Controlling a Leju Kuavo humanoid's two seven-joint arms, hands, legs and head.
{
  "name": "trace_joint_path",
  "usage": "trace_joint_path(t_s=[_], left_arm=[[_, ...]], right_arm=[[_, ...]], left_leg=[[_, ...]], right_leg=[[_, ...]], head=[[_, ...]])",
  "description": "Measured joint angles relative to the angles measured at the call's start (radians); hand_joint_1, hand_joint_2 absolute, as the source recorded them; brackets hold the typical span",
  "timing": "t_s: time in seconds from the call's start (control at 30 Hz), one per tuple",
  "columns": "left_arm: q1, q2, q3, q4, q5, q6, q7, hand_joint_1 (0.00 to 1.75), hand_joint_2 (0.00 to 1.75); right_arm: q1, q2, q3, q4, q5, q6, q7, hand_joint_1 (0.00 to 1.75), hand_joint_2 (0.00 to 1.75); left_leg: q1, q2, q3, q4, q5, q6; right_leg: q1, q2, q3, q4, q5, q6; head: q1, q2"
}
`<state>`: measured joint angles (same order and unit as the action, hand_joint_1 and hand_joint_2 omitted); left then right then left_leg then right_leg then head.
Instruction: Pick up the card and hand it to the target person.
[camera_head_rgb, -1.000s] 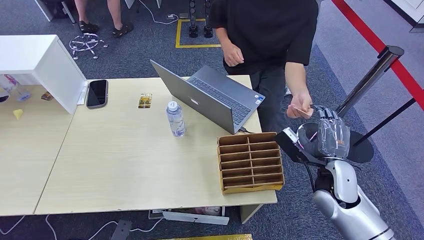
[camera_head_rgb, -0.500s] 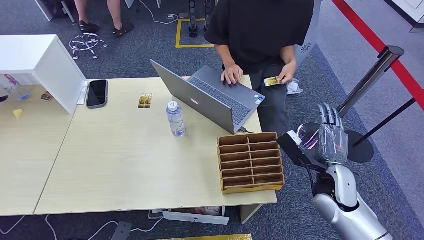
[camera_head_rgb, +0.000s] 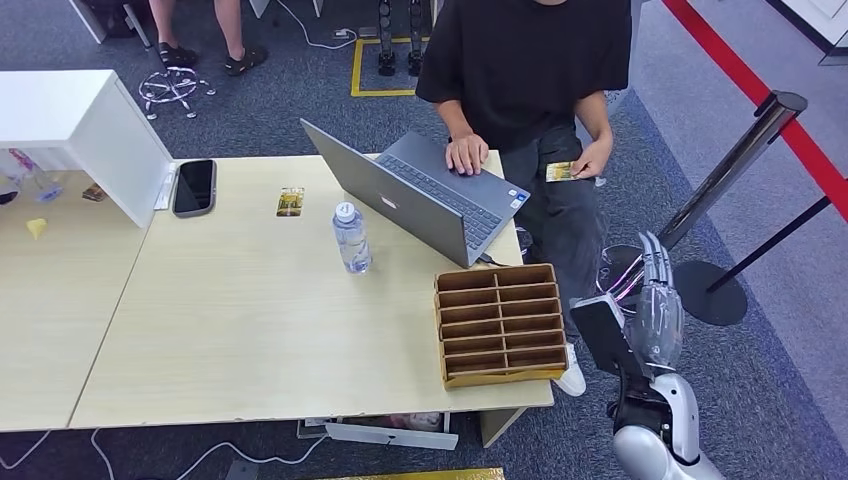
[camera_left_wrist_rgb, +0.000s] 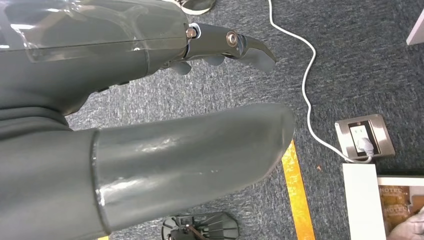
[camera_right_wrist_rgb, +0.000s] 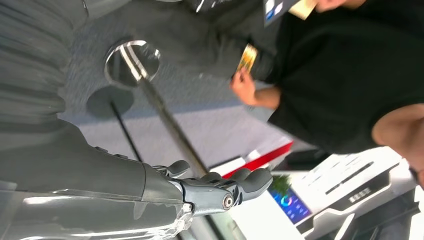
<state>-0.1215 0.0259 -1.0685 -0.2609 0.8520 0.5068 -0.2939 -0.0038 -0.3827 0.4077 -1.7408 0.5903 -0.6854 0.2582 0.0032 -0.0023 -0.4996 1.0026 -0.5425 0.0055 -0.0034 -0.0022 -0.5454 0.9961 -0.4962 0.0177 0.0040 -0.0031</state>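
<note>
The yellow card is pinched in the hand of a person in a black shirt who stands behind the laptop; in the right wrist view the card shows in that same hand. My right hand is low, to the right of the table, fingers straight and apart, holding nothing, well below the card. Its dark fingers stretch out bare in the right wrist view. My left hand hangs over the carpet with thumb and fingers apart, holding nothing.
On the wooden table stand an open laptop, a water bottle, a cardboard divider tray, a phone and a second small card. A stanchion post and its round base stand beside my right hand.
The person took the card from my right hand and drew it back beside the laptop. My right hand, now holding nothing, has dropped lower and closer to my body.
</note>
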Motion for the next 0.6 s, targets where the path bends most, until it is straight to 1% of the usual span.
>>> trace_joint_path(t_s=[0.13,0.27,0.37,0.47,0.6], left_arm=[[0.002,0.000,0.006,0.000,0.010,0.008,-0.006,0.00,0.00],[0.003,0.000,0.012,0.000,0.017,0.015,-0.005,0.00,0.00],[0.004,0.000,0.016,0.000,0.018,0.016,0.002,0.00,0.00],[0.004,0.000,0.017,0.000,0.019,0.016,0.007,0.00,0.00],[0.004,0.000,0.019,0.000,0.019,0.017,0.008,0.00,0.00]], right_arm=[[0.027,0.046,0.003,-0.011,-0.050,0.000,-0.063,0.00,1.75],[0.061,0.108,0.004,-0.012,-0.207,0.000,-0.172,0.00,1.75],[0.077,0.152,0.009,-0.012,-0.293,0.001,-0.238,0.00,1.75],[0.086,0.188,0.020,-0.012,-0.336,0.001,-0.265,0.00,1.75],[0.090,0.219,0.035,-0.012,-0.354,0.001,-0.273,0.00,1.75]], left_leg=[[0.000,0.000,0.000,0.000,0.000,0.000],[0.000,0.000,0.000,0.000,0.000,0.000],[0.000,0.000,0.000,0.000,0.000,0.000],[0.000,0.000,0.000,0.000,0.000,0.000],[0.000,0.000,0.000,0.000,0.000,0.000]], right_leg=[[0.000,0.000,0.000,0.000,0.000,0.000],[0.000,0.000,0.000,0.000,0.000,0.000],[0.000,0.000,0.000,0.000,0.000,0.000],[0.000,0.000,0.000,0.000,0.000,0.000],[0.000,0.000,0.000,0.000,0.000,0.000]], head=[[0.000,0.000],[0.000,0.000],[0.000,0.000],[0.000,0.000],[0.000,0.000]])
